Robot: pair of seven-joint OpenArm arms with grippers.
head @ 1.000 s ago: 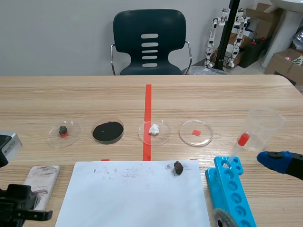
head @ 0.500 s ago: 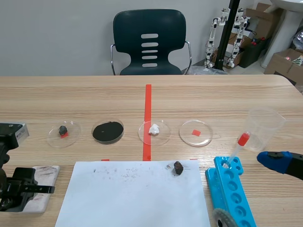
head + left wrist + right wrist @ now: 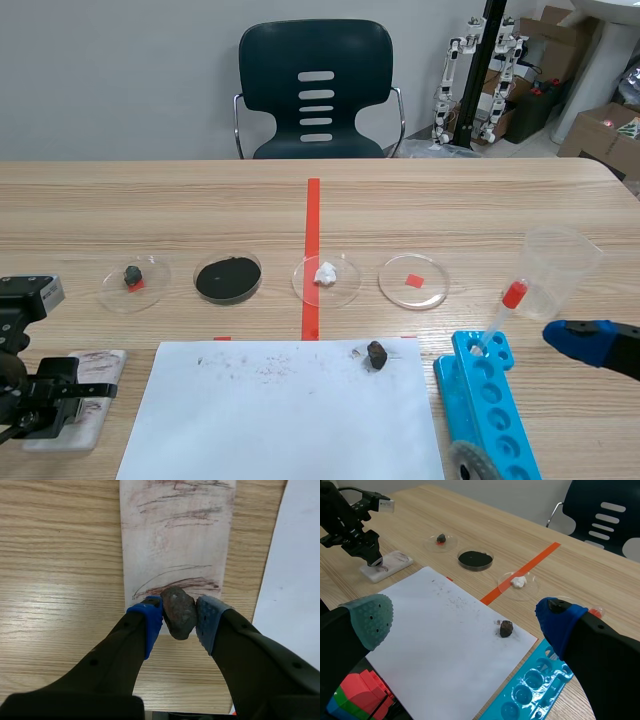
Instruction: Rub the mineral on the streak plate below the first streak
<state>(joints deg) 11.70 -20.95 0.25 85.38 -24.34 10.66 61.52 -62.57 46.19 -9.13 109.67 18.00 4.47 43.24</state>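
Our left claw (image 3: 178, 619) is clenched on the dark mineral (image 3: 179, 611), which sits at the near end of the streak plate (image 3: 177, 535), just below its reddish streaks. We judge the rubbing step is in hand. Next we must drag the mineral across the plate under steady pressure. Our right claw (image 3: 465, 622) hangs released, well apart from the plate.

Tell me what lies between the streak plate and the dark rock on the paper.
Just a strip of table beside the streak plate, then white paper with faint specks up to the dark rock, as the scene view shows.
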